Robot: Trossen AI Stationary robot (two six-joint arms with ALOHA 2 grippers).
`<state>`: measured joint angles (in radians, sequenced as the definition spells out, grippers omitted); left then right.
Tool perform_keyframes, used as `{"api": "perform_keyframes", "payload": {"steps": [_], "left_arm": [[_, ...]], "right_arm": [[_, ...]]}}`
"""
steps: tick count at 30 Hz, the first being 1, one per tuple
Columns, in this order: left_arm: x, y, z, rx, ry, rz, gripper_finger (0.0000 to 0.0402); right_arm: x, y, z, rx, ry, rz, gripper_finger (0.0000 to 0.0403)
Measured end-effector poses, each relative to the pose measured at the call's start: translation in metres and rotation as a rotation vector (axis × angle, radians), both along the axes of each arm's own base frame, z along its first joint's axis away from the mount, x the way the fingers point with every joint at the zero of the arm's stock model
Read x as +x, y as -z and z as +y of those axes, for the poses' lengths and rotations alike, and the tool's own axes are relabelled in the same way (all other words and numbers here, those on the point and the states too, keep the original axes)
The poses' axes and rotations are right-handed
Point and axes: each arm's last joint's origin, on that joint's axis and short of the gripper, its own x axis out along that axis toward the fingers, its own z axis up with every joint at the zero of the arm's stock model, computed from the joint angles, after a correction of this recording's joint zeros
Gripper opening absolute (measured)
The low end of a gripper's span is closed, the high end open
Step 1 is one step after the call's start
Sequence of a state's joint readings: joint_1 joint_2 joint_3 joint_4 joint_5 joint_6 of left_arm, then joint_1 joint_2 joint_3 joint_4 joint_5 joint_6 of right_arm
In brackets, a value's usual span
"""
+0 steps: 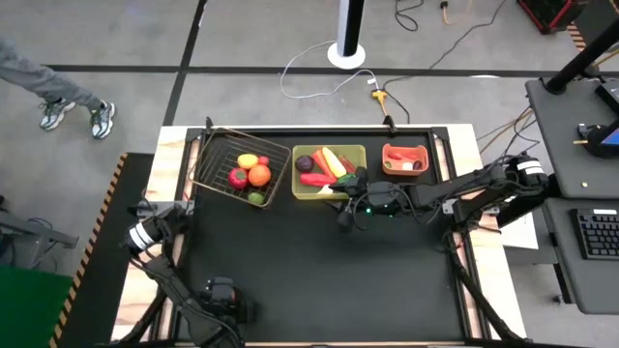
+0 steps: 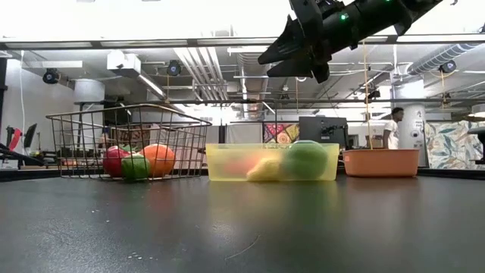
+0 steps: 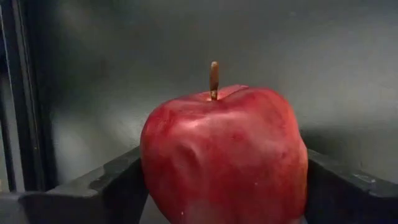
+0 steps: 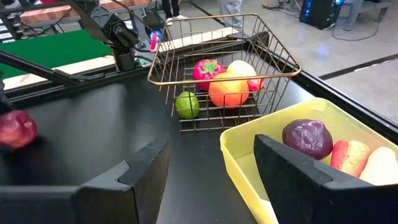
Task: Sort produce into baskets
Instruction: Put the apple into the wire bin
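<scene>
Apple [image 3: 224, 155], red and glossy with a short stem, is sitting between our left gripper's [image 3: 224, 193] fingers [image 3: 106, 186] near the table's front-left corner; the jaws are flanking its widest part, though we cannot tell if they are gripping it yet. We are judging it light, rigid and slippery, so squeezing across the middle suits it. At twelve o'clock the wire basket [image 1: 215, 155], yellow tray [image 1: 329, 190] and red bin [image 1: 405, 172] are already holding produce. Our right gripper [image 4: 211, 168] is hanging half-open and empty over the tray's near corner.
</scene>
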<state>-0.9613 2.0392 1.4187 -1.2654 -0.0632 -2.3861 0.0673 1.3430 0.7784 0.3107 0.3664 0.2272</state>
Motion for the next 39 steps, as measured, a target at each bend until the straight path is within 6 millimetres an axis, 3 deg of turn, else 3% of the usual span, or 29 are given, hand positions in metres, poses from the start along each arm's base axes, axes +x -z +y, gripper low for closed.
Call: {"api": "perform_keyframes", "payload": {"steps": [6,12,20,23,30,39], "left_arm": [[-0.001,-0.001,0.000,0.007,0.019,0.007,0.0292],[0.000,-0.008,0.000,0.023,0.077,-0.043,0.0294],[0.004,-0.051,0.014,0.114,0.240,-0.326,0.0294],[0.006,-0.070,0.024,0.175,0.306,-0.439,0.0293],[0.013,-0.109,0.056,0.292,0.454,-0.504,0.0293],[0.019,-0.142,0.108,0.390,0.591,-0.349,0.0293]], "right_arm": [[0.000,0.000,0.000,0.000,0.000,0.000,0.0224],[0.000,0.000,0.000,0.000,0.000,0.000,0.0224],[0.000,0.000,0.000,-0.002,-0.001,0.000,0.0224],[0.000,0.000,0.000,-0.002,-0.001,0.000,0.0224],[0.000,0.000,0.000,-0.001,0.000,0.000,0.0224],[0.000,0.000,0.000,0.009,0.003,-0.003,0.0224]]}}
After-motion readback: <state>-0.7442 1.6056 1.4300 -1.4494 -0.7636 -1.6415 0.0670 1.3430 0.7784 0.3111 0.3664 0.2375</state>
